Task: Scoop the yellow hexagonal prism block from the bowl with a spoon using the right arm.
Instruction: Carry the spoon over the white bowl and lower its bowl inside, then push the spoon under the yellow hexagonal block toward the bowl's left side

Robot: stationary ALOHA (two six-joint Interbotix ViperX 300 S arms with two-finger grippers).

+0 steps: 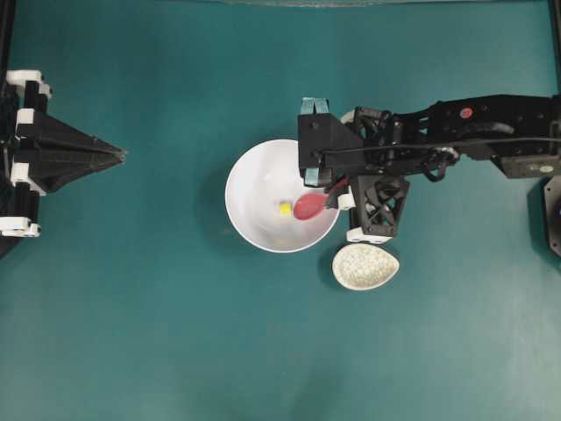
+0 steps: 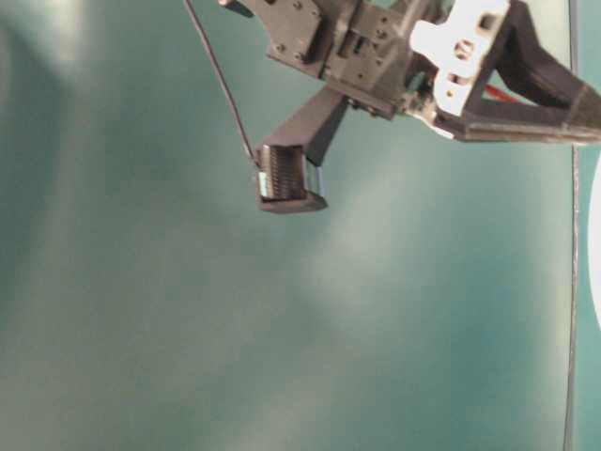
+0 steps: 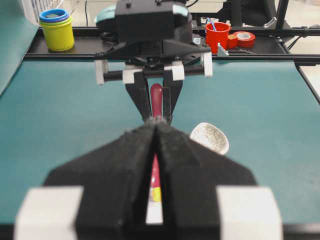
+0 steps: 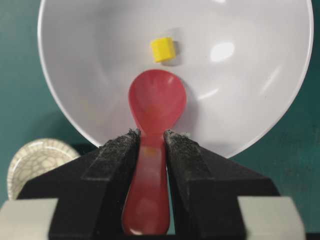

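- Looking down from overhead, the right claw (image 1: 336, 195) pinches the spoon (image 1: 310, 206) at the bowl (image 1: 250, 167); its scoop sits inside, just beside the yellow hexagonal prism block (image 1: 285, 209) on the bowl's floor. The speckled dish (image 1: 365, 267) lies near the bowl's rim on the teal worktop (image 1: 158, 333).
- At table level, arm parts show, with a bit of the spoon and the bowl's edge.
- The left wrist view shows the left claw (image 3: 154, 131) pressed together, well apart from the bowl.
- The right wrist view shows black pads (image 4: 117, 150) clamping the spoon's handle.
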